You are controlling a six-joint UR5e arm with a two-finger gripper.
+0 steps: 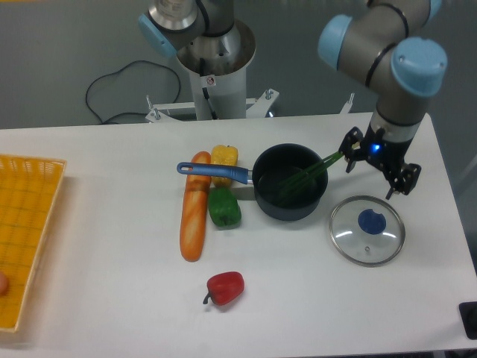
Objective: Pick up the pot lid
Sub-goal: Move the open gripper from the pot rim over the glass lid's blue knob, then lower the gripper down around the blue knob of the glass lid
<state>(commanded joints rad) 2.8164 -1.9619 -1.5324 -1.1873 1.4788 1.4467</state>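
Observation:
My gripper is open, its two fingers spread apart with nothing visible between them. In the image it appears just above the far rim of the pot lid. The lid is a clear round disc with a pale rim and a blue knob, lying on the table at the right. No contact between fingers and lid is visible.
Left of the lid stands a black pot with a blue handle and a long green object inside. Bread, a green pepper, a yellow item, a red pepper and a yellow crate lie further left.

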